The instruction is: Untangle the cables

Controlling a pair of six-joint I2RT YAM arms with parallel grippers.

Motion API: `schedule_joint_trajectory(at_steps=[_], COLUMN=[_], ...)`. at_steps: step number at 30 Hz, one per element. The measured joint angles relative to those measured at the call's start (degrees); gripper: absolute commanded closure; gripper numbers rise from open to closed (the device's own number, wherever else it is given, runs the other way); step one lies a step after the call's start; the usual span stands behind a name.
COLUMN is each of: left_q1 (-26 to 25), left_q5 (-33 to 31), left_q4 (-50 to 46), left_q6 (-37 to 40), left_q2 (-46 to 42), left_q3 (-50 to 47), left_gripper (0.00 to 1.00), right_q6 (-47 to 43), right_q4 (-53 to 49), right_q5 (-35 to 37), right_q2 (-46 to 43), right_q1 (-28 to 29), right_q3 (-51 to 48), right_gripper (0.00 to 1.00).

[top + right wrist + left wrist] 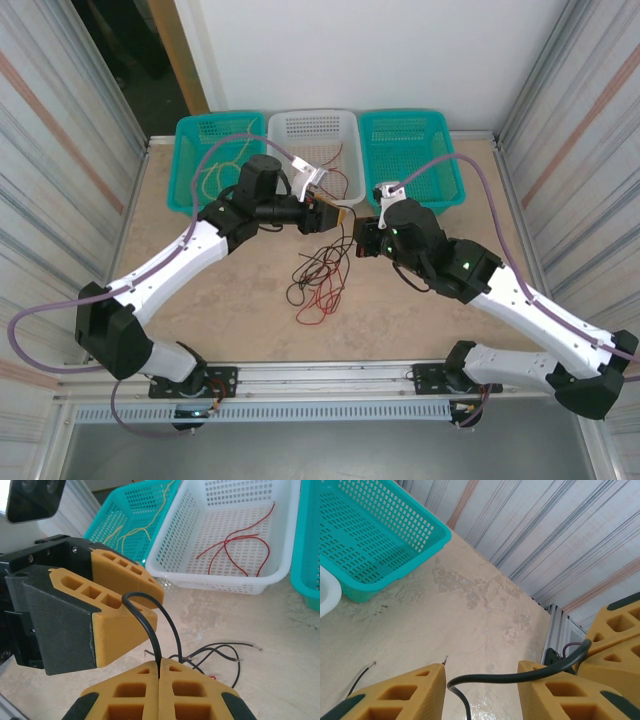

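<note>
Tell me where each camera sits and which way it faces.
Top external: above and behind the bases, looking down at the table; both arms, left gripper and right gripper nearly meeting.
Left wrist: on the left arm, facing across the table to a teal basket; its open fingers straddle a black cable.
Right wrist: facing the white basket; its fingers shut on the black cable.
Both wrist views share that cable.
</note>
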Motion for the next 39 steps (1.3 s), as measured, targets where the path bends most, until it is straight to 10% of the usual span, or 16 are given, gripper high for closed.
schedule_joint_trajectory(at_steps=[11, 15, 22, 39], left_q1=[0.0, 0.0, 0.5, 3.0], left_q5=[0.1, 0.2, -1.6, -1.2], left_q4=[2.4, 4.3, 5.6, 9.0], left_q6=[-0.6, -1.9, -4.8, -11.4], left_q2=[0.0, 0.0, -1.2, -4.7], left_q3=[0.0, 0.0, 0.0, 0.2], left_gripper=[0.99, 1.00, 1.00, 1.00], right_q6=[0.0, 0.0, 0.6, 1.7], right_q4=[1.4, 1.6, 1.3, 0.8], right_q5=[-0.7, -0.7, 0.0, -3.1], right_q2=[-0.1, -0.1, -0.1, 6.4], right_q1=[0.0, 0.0, 0.0, -0.5], right_q3=[0.0, 0.0, 0.0, 2.8], right_gripper=[1.00, 1.00, 0.35, 0.51])
